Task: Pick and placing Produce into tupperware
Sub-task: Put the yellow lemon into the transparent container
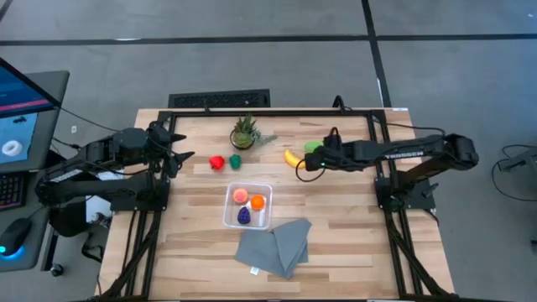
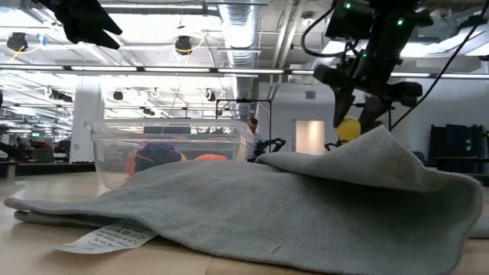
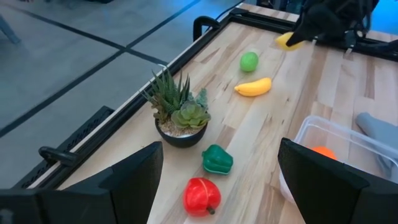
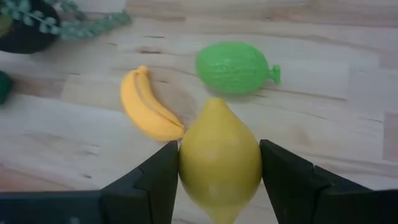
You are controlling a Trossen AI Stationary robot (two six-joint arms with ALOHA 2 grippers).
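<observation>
Right gripper (image 4: 217, 186), right of centre in the high view, clamps a yellow plastic lemon (image 4: 219, 158) above the wooden table (image 1: 352, 243); left gripper (image 3: 217, 180) hovers parted, empty.

I see pale matt wood on the table (image 1: 352, 243), woven grey cloth (image 2: 306, 206), clear glossy plastic tupperware (image 2: 107, 145), and a smooth lemon (image 4: 219, 163).
</observation>
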